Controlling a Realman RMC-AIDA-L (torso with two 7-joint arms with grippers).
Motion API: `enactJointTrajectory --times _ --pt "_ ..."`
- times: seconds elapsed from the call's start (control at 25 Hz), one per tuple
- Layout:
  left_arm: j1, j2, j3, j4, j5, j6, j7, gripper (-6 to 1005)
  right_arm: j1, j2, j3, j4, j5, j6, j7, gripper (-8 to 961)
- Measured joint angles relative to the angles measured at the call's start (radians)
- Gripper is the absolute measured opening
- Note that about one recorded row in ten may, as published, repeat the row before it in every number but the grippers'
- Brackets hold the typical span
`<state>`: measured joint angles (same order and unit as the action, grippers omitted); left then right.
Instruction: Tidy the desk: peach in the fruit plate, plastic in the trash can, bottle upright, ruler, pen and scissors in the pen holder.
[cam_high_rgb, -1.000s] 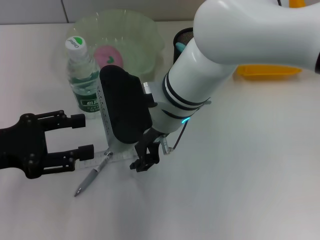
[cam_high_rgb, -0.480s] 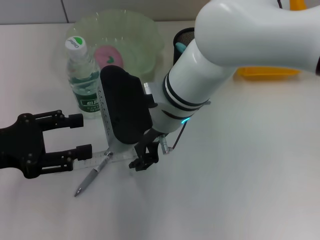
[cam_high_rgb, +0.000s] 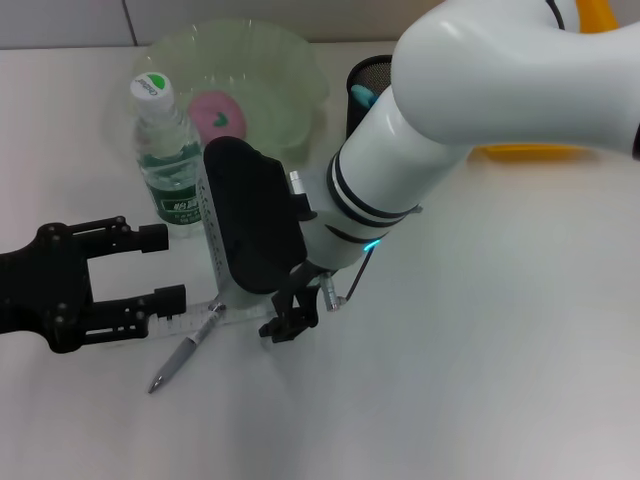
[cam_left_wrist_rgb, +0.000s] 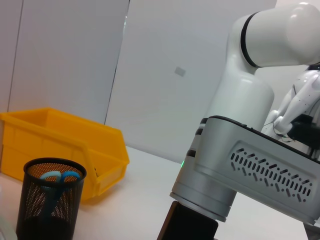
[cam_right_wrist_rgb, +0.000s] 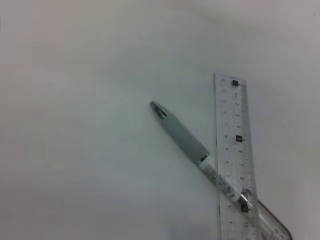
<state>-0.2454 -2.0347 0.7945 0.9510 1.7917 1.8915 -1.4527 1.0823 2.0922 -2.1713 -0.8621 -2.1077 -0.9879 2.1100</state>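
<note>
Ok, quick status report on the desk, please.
Left gripper open, beside the ruler. Right gripper low over ruler and pen, fingers unclear. Pen lies across the ruler. Bottle upright.

Bottle upright at back left, touching fruit plate w/ peach in it. Pen holder right of plate, scissors inside; trash can further right. Nearer front: ruler flat on desk, pen lying across it, tip toward front.

Ruler partly behind right arm.
</note>
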Motion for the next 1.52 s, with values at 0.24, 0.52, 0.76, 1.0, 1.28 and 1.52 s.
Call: enactJointTrajectory --times 0.24,0.52,0.76,1.0,1.28,1.52 --pt "-0.001 0.001 0.000 0.000 0.000 -0.003 0.000 739 -0.001 0.000 -0.002 0.000 0.000 0.000 0.001 579" --pt "-0.002 0.001 0.000 0.000 0.000 -0.003 0.000 739 -0.005 0.000 -0.012 0.000 0.000 0.000 0.001 576" --pt "-0.003 0.000 -0.003 0.000 0.000 -0.003 0.000 739 -0.011 0.000 -0.012 0.000 0.001 0.000 0.001 569" --pt "-0.003 -0.003 -0.003 0.000 0.000 -0.003 0.000 739 -0.013 0.000 -0.012 0.000 0.001 0.008 0.001 563" --pt "-0.003 -0.004 -0.003 0.000 0.000 -0.004 0.000 739 -0.015 0.000 -0.014 0.000 0.002 0.011 0.001 555" --pt "-0.003 -0.006 -0.003 0.000 0.000 -0.005 0.000 739 -0.019 0.000 -0.026 0.000 0.002 0.025 0.001 492"
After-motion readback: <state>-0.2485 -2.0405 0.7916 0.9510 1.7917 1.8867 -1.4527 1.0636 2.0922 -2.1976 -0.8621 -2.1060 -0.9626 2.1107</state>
